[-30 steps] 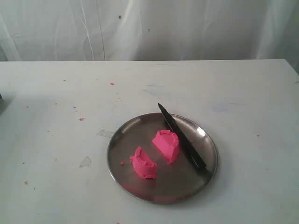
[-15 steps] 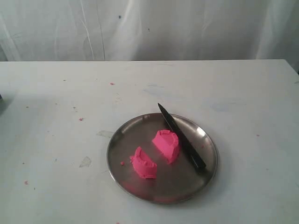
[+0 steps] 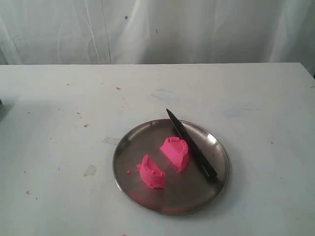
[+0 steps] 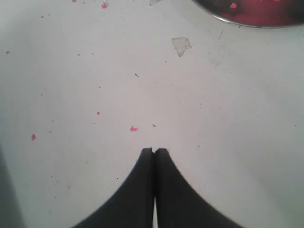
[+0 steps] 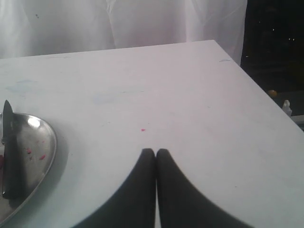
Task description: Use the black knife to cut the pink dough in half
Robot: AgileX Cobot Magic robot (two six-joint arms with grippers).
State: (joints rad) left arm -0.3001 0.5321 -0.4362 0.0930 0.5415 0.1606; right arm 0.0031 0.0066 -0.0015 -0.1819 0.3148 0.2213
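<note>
Fingers (image 4: 153,151) of left arm pressed together, empty, over table (image 4: 142,85); right fingers (image 5: 155,152) likewise clenched, gripping nothing.

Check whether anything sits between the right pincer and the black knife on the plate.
Nothing visible does. In the right wrist view only bare table lies between the closed right pincer and the black knife, which rests on the plate's near side; the pink dough lies beyond it.
</note>
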